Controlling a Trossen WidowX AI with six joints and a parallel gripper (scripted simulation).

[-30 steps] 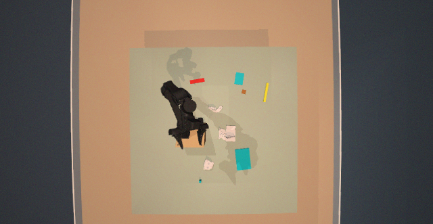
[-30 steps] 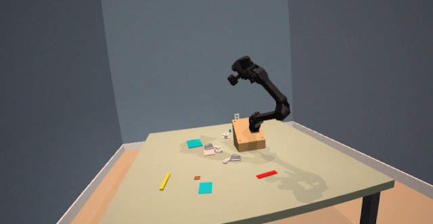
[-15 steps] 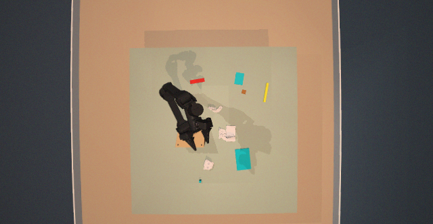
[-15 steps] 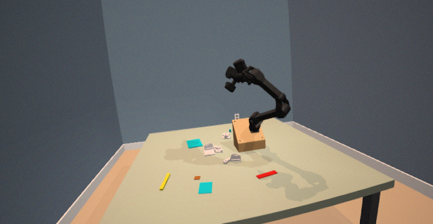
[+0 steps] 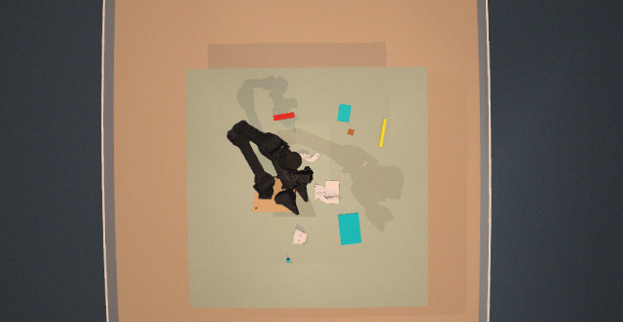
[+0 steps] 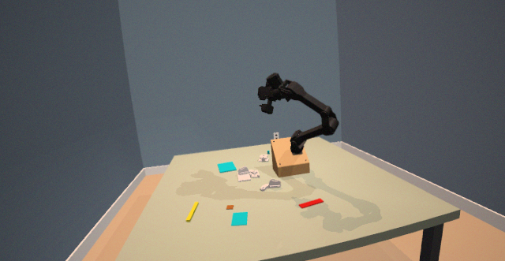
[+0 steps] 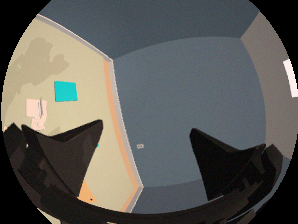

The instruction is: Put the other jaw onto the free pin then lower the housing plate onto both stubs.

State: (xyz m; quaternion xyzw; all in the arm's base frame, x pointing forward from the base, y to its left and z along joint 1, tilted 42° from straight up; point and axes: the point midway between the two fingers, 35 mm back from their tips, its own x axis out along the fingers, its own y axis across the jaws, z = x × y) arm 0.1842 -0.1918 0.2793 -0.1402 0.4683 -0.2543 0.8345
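A white base piece (image 5: 332, 186) (image 6: 244, 177) (image 7: 33, 107) lies on the table, with a raised jaw-like part and a smaller white part at its side; pins and teeth are too small to tell. A loose curved white jaw (image 5: 312, 157) (image 6: 274, 184) lies apart from it. A small white piece with holes (image 5: 300, 236) (image 6: 263, 158), seemingly the housing plate, lies on the other side, near the wooden block. My gripper (image 5: 302, 207) (image 7: 148, 129) is open and empty, high above the table over the block's edge. In the wrist view its fingers face mostly the wall.
The arm stands on a wooden block (image 5: 268, 205) (image 6: 289, 156). Two cyan sheets (image 5: 349, 229) (image 5: 344, 113), a red bar (image 5: 283, 116) (image 6: 311, 203), a yellow bar (image 5: 383, 132) (image 6: 192, 211), an orange square (image 5: 350, 131) (image 6: 230, 206) and a tiny cyan piece (image 5: 288, 260) lie around.
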